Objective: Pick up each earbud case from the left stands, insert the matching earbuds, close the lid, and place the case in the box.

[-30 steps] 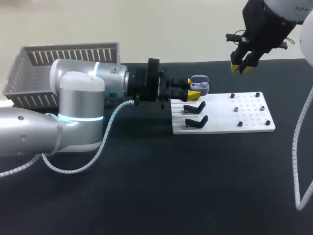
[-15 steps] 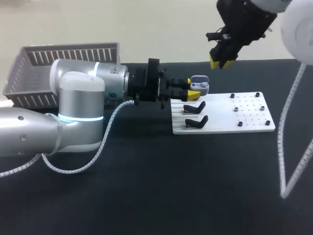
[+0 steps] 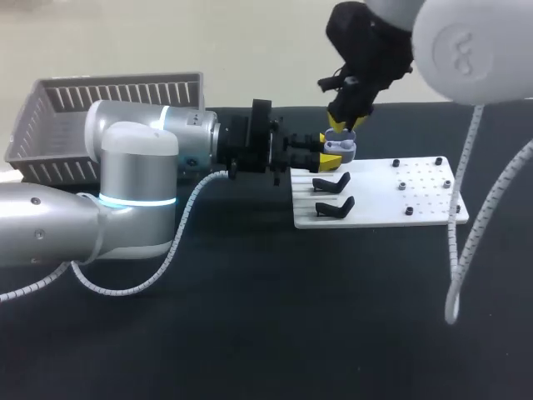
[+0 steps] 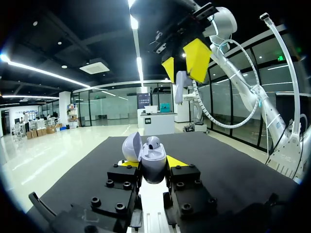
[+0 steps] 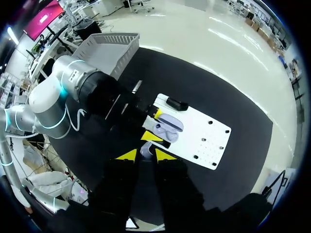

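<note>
A lavender earbud case (image 4: 154, 164) with its lid open is held level, and my left gripper (image 4: 151, 167) is shut on it from both sides. One earbud (image 4: 153, 142) sits inside it. In the head view the case (image 3: 341, 147) hangs over the white board's far left corner, at my left gripper (image 3: 330, 152). My right gripper (image 3: 344, 126) hangs just above the case, shut on a lavender earbud (image 4: 180, 85). From the right wrist, the earbud (image 5: 146, 151) shows between my right gripper's (image 5: 145, 154) tips, with the open case (image 5: 167, 129) below.
The white board (image 3: 416, 204) carries two empty black stands (image 3: 331, 182) on its left and several small pegs on its right. A grey slatted basket (image 3: 100, 108) stands at the table's far left, behind my left arm.
My right arm has swung left and down with the earbud, from the far right to just above the open case. The left arm and case have stayed still.
</note>
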{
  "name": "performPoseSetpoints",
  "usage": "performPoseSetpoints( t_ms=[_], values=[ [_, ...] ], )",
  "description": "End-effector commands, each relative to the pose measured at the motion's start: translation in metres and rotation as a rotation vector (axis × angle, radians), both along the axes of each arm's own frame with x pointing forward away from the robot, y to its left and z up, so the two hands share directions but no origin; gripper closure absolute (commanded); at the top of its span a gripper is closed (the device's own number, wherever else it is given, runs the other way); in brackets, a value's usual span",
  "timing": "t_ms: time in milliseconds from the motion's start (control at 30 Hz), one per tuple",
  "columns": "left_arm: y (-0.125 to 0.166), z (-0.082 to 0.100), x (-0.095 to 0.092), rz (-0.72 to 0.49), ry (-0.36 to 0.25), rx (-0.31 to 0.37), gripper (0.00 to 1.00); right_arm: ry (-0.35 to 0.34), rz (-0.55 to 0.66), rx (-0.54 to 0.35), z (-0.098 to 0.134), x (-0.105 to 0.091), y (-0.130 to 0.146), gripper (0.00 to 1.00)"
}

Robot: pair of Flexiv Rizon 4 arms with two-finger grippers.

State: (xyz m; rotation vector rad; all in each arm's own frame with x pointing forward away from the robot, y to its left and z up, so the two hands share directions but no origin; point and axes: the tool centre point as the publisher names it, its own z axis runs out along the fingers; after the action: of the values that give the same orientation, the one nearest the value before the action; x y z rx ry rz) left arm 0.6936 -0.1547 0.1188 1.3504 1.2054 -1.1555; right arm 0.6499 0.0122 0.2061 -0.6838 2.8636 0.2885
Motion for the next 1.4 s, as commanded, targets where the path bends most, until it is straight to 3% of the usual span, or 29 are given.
performPoseSetpoints(
  t_ms=[33, 533, 1400],
  values=[
    [0.000, -0.001, -0.002, 0.006, -0.004, -0.003, 1.00, 0.001, 0.015, -0.017, -0.006, 0.001, 0.008, 1.00],
    [0.000, -0.001, -0.002, 0.006, -0.004, -0.003, 1.00, 0.005, 0.039, -0.063, -0.025, 0.008, 0.009, 1.00],
    [0.000, -0.001, -0.002, 0.006, -0.004, -0.003, 1.00, 0.006, -0.008, -0.090, -0.038, 0.024, 0.003, 1.00]
  ],
)
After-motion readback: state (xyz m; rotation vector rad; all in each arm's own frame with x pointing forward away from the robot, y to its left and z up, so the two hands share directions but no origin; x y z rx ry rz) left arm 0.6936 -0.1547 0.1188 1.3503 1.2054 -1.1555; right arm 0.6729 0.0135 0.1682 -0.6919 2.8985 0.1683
